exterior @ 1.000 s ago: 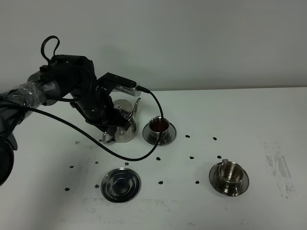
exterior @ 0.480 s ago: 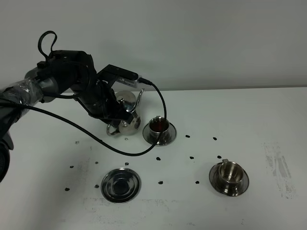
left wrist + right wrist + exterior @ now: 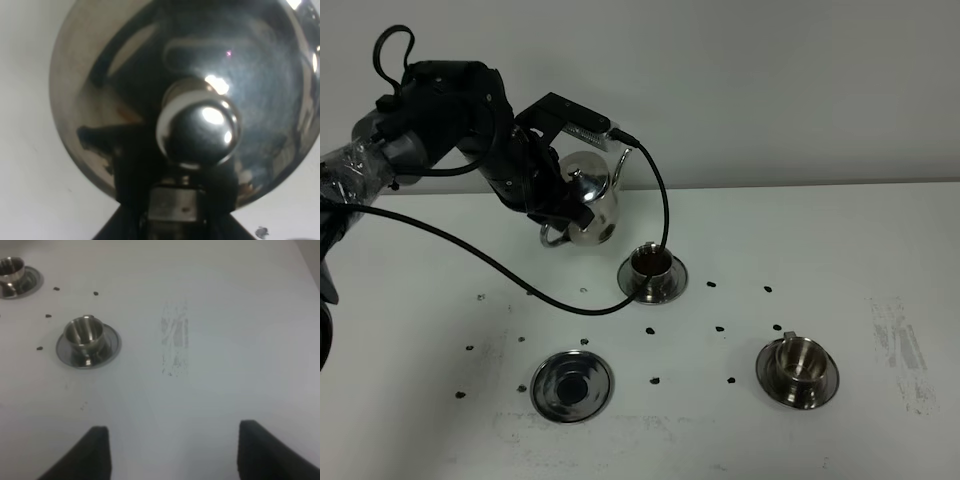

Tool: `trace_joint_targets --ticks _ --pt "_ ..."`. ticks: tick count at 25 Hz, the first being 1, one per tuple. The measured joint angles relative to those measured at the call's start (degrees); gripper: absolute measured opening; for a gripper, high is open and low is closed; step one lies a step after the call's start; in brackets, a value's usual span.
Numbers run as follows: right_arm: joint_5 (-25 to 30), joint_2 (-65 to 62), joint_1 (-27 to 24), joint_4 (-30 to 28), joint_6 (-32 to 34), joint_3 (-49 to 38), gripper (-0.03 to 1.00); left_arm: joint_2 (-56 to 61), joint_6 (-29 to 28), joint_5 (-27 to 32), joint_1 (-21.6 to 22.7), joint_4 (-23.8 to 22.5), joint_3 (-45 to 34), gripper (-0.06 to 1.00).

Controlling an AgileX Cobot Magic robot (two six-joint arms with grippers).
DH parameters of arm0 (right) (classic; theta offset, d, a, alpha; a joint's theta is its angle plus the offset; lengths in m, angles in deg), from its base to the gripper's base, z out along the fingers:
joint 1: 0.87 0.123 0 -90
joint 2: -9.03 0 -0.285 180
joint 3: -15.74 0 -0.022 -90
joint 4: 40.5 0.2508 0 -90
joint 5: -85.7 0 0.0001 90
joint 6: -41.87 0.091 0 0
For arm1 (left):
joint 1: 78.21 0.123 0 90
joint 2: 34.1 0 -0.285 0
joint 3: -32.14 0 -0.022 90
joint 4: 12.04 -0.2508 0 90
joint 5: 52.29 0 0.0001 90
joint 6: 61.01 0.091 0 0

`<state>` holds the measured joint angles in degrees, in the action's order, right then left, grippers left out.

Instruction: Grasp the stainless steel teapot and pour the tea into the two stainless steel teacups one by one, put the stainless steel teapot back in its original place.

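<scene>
Now higher than a second ago: mirror-polished round steel teapot [image 3: 588, 205] hangs clear of the table, near upright, up-left of the tea-filled steel cup [image 3: 652, 264]. Left gripper [image 3: 557, 212] clenched on its loop handle. Right gripper [image 3: 173, 426] fingers spread, empty. Second cylindrical steel cup [image 3: 798, 358] and ringed bare steel saucer [image 3: 572, 384] sit on the speckled white tabletop [image 3: 820, 240]; plain grey wall [image 3: 770, 90] behind

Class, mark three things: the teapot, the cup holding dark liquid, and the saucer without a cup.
teapot [image 3: 592, 212], exterior high view, on its polished belly.
filled cup [image 3: 652, 264], exterior high view, on the dark liquid inside.
bare saucer [image 3: 570, 385], exterior high view, on its ringed centre.
</scene>
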<state>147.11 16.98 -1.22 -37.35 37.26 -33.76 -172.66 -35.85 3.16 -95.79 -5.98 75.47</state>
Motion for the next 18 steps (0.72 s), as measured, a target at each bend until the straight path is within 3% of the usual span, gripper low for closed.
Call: trace_joint_targets --ticks 9,14,18 --pt "0.0 0.0 0.0 0.0 0.0 0.0 0.56 0.1 19.2 1.6 0.0 0.3 5.7 0.26" --pt "0.0 0.0 0.0 0.0 0.0 0.0 0.56 0.1 30.5 -1.3 -0.5 0.3 5.7 0.26" --pt "0.0 0.0 0.0 0.0 0.0 0.0 0.56 -0.1 38.2 -5.5 -1.9 2.9 5.7 0.26"
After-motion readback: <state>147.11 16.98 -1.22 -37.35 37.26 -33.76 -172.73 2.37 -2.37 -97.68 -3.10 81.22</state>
